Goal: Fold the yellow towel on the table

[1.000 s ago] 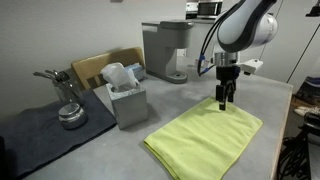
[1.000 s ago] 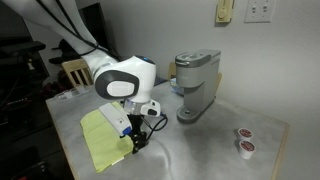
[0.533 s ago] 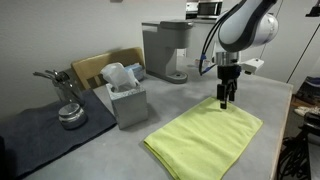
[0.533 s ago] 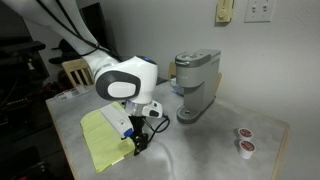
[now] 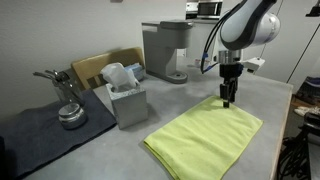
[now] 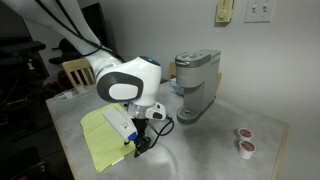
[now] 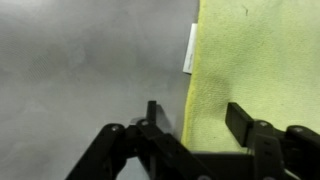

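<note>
The yellow towel [image 5: 205, 135] lies flat on the light grey table [image 5: 120, 150]; it also shows in an exterior view [image 6: 103, 140] and in the wrist view [image 7: 260, 60], with a white label at its edge. My gripper [image 5: 228, 101] hangs just above the towel's far corner, also seen in an exterior view [image 6: 135, 150]. In the wrist view my gripper [image 7: 195, 115] is open and empty, its fingers straddling the towel's edge.
A grey tissue box [image 5: 125, 98] stands beside the towel, a coffee machine [image 5: 165, 50] behind it. A dark grey mat [image 5: 40, 125] holds metal items [image 5: 68, 112]. Two coffee pods [image 6: 244, 140] lie near the table edge. A chair [image 5: 100, 66] stands behind the table.
My gripper has shifted slightly toward the towel's far corner. The towel has not moved.
</note>
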Robot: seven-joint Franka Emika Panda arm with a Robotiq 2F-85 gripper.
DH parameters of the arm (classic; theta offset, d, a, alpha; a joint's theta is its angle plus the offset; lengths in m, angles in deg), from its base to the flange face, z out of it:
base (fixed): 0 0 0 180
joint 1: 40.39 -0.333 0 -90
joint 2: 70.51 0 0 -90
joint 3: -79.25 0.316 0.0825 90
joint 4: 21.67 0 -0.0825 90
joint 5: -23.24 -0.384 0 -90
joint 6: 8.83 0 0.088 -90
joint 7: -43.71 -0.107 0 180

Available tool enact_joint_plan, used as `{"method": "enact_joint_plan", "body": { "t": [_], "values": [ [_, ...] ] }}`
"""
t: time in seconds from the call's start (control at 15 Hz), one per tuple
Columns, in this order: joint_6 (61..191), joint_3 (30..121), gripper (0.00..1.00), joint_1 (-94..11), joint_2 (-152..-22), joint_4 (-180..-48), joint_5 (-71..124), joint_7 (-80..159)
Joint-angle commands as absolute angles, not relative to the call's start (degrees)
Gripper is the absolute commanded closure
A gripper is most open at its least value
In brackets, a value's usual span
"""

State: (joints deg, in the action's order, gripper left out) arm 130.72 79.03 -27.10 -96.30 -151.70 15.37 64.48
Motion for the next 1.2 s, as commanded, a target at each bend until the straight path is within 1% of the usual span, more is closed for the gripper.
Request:
{"method": "enact_joint_plan", "body": {
  "t": [0.0, 0.07, 0.13, 0.2, 0.33, 0.47, 0.6, 0.73, 1.0, 1.07, 1.13],
  "values": [
    [131.11, 79.62, 0.59, -25.76, -97.17, -151.06, 14.36, 67.08],
    [131.12, 79.61, 0.65, -25.61, -97.14, -151.01, 14.35, 67.19],
    [131.14, 79.61, 0.67, -25.5, -97.11, -150.97, 14.38, 67.33],
    [131.1, 79.64, 0.72, -25.39, -97.08, -150.9, 14.34, 67.53],
    [131.06, 79.69, 0.75, -25.41, -97.05, -150.87, 14.33, 67.63],
    [130.91, 79.81, 0.65, -25.56, -96.92, -150.89, 14.39, 67.7],
    [130.56, 80.05, 0.69, -25.75, -96.85, -150.76, 14.42, 67.75],
    [130.3, 80.2, 0.76, -25.95, -96.89, -150.55, 14.64, 67.85],
    [130.31, 80.69, 0.82, -26.34, -97.01, -150.42, 14.91, 68.06],
    [130.23, 80.8, 0.81, -26.36, -96.97, -150.41, 14.91, 68.14],
    [130.34, 80.86, 0.84, -26.39, -96.98, -150.45, 14.93, 68.2]
  ]
}}
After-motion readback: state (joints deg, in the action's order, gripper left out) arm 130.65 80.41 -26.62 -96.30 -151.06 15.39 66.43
